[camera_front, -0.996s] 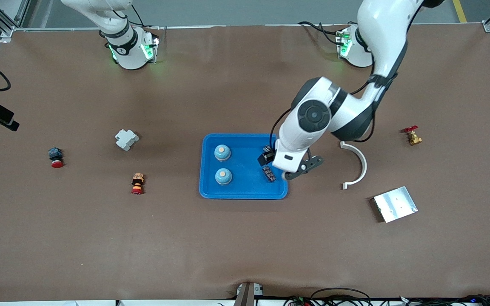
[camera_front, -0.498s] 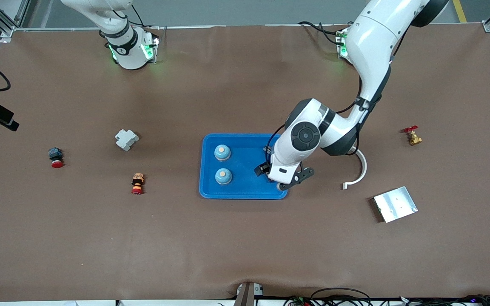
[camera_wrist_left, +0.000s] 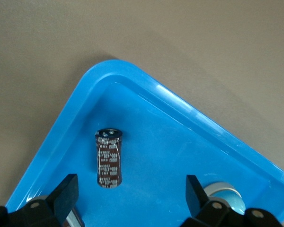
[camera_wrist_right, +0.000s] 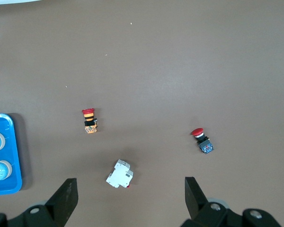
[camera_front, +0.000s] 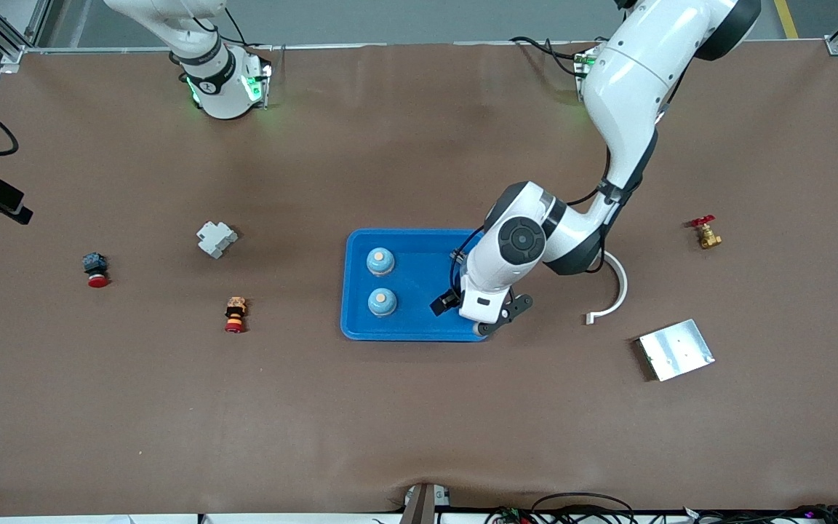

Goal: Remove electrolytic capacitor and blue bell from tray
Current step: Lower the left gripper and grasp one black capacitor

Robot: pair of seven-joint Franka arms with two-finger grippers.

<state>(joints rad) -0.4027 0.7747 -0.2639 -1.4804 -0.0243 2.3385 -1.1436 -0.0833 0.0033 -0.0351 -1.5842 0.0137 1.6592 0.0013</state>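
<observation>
A dark brown capacitor [camera_wrist_left: 108,158] lies on its side in a corner of the blue tray [camera_front: 419,331]. My left gripper [camera_wrist_left: 130,198] hangs open just above it, with the capacitor closer to one finger [camera_wrist_left: 66,193] and nothing gripped. In the front view the left hand [camera_front: 484,295] covers the capacitor. Two blue bells [camera_front: 380,261] [camera_front: 382,302] with orange tops stand in the tray toward the right arm's end. My right gripper [camera_wrist_right: 130,201] is open and empty, high over the table above a white breaker [camera_wrist_right: 119,173]. It shows at the left edge of the front view.
A white breaker [camera_front: 216,239], a red push button [camera_front: 96,270] and an orange-red button [camera_front: 235,314] lie toward the right arm's end. A white curved piece [camera_front: 619,270], a metal plate [camera_front: 676,349] and a brass valve [camera_front: 705,233] lie toward the left arm's end.
The left arm has come down over the tray's corner and shifted toward the front camera, so its hand now covers the capacitor. The right arm has not moved.
</observation>
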